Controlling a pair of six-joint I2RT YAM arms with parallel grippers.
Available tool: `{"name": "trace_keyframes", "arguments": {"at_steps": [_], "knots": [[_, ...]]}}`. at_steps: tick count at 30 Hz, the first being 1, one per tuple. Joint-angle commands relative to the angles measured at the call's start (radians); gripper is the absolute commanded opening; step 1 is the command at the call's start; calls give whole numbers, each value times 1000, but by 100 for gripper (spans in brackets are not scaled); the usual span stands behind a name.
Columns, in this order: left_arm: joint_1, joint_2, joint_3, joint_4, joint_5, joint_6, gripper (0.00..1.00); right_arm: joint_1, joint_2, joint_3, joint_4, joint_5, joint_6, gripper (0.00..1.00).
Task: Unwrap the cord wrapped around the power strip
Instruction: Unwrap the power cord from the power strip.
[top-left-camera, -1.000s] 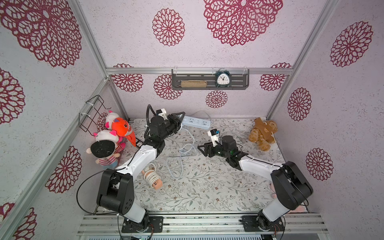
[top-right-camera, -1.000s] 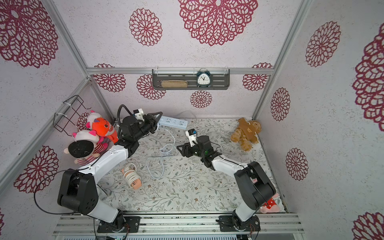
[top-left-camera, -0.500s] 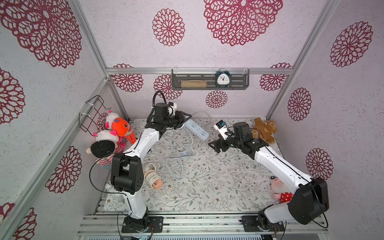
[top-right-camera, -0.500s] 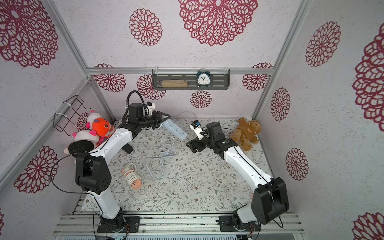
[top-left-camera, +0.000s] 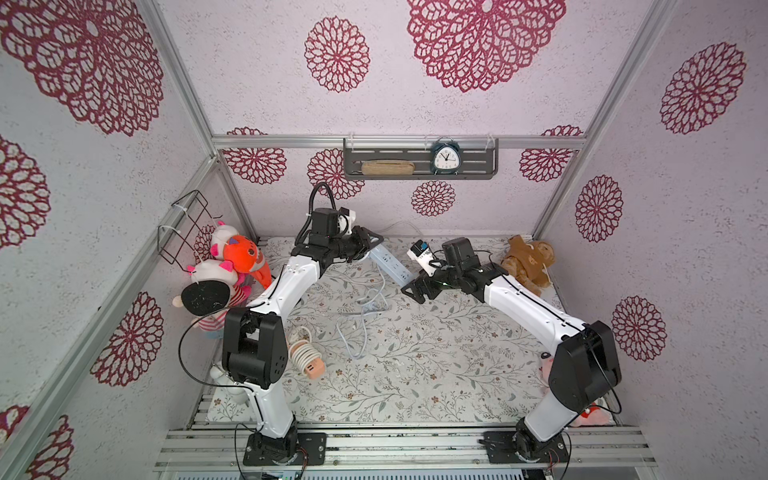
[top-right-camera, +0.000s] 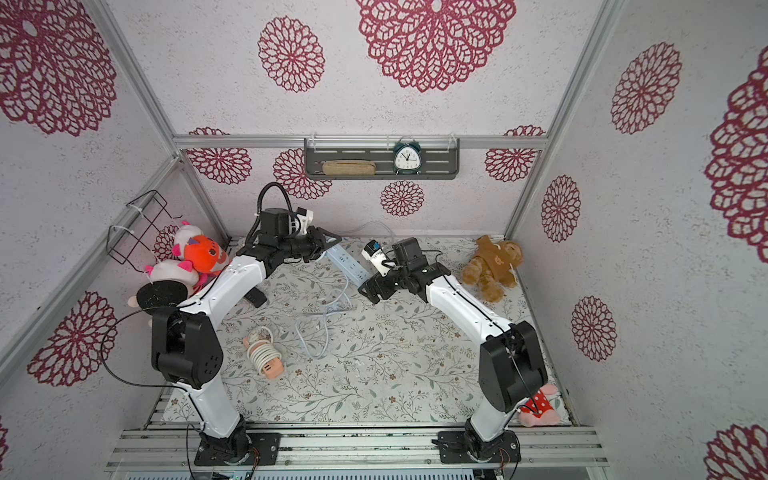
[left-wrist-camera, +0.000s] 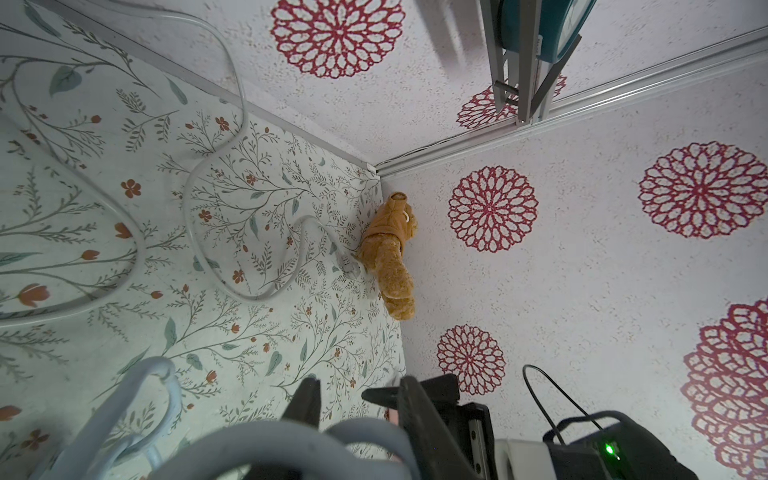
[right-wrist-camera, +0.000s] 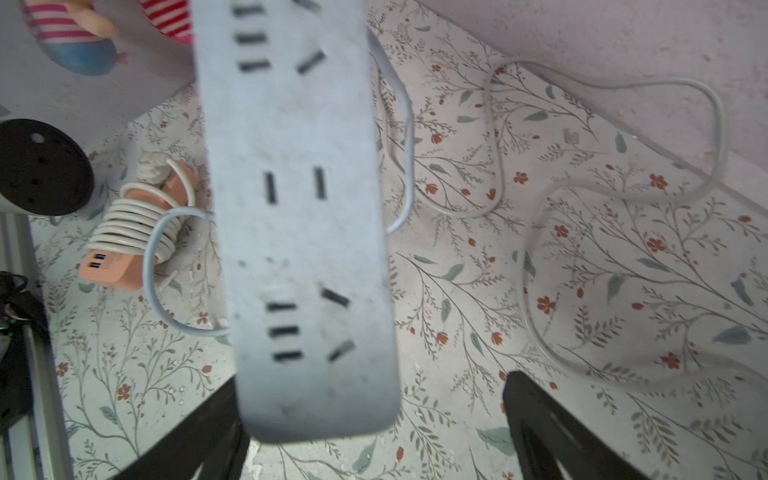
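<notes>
- Your left gripper (top-left-camera: 368, 247) is closed down on the near-wall end of the white power strip (top-left-camera: 390, 268) and holds it up off the floral table mat (top-left-camera: 436, 365).
- In both top views the strip hangs tilted in the air, slanting from the left gripper down toward your right gripper (top-left-camera: 415, 291).
- Your right gripper stands wide open, with nothing in it. In the right wrist view its two black fingers (right-wrist-camera: 552, 428) flank the free end of the strip (right-wrist-camera: 307, 232). There is a clear gap on one side; on the other side I cannot tell whether finger and strip touch.
- The white cord (top-left-camera: 365, 316) lies in loose loops on the mat below the strip, and another stretch of it curves along the foot of the back wall (top-left-camera: 395, 226).
- In the right wrist view the cord (right-wrist-camera: 623, 199) also shows from behind both long edges of the strip.
- In the left wrist view the things at the jaws are a grey blur, so the grip itself is not readable there.
- A pink charger block wound with white cable (top-left-camera: 303, 357) lies on the mat near your left arm's base.
- A brown teddy bear (top-left-camera: 528, 262) sits in the far corner, beyond your right arm.
</notes>
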Motion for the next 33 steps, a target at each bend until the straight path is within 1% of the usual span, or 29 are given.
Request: {"name": "trace_keyframes", "arguments": {"at_steps": [1, 4, 6, 9, 11, 15, 18, 20, 21, 23, 24, 27, 29, 31, 32, 33], "knots": [[-20, -31, 11, 27, 1, 20, 0, 8, -42, 26, 49, -55, 15, 95], [-38, -19, 23, 21, 41, 34, 0, 6, -24, 56, 41, -33, -9, 95], [-46, -12, 18, 52, 81, 20, 0, 3, 4, 87, 27, -33, -17, 95], [-56, -9, 22, 61, 112, 23, 0, 2, 42, 125, 1, -48, -16, 91], [-60, -7, 29, 45, 121, 39, 1, 1, 49, 131, 5, -63, -10, 87], [-69, -1, 34, 46, 134, 37, 5, -3, 71, 157, -9, -70, 5, 74], [-71, -5, 28, 70, 124, 16, 7, -4, 91, 170, -22, -89, 21, 72], [-74, -2, 29, 79, 113, 12, 11, -4, 97, 174, -17, -98, 38, 63], [-74, -1, 30, 86, 111, 9, 17, -5, 95, 169, -11, -89, 46, 57], [-76, -1, 26, 106, 108, 1, 26, -9, 92, 166, -8, -78, 54, 50], [-74, -2, 24, 109, 109, 1, 34, -11, 91, 164, -9, -73, 58, 46], [-71, -17, 18, 109, 95, 27, 64, -25, 77, 149, -15, -48, 79, 31], [-66, -34, 17, 88, 78, 63, 81, -38, 63, 131, -15, -38, 98, 24], [-54, -55, 14, 67, 58, 106, 94, -52, 47, 114, -16, -28, 119, 15], [-45, -66, 12, 51, 47, 128, 99, -58, 39, 105, -18, -20, 129, 8], [-34, -78, 14, 29, 41, 152, 98, -62, 30, 100, -22, -10, 132, 5]]}}
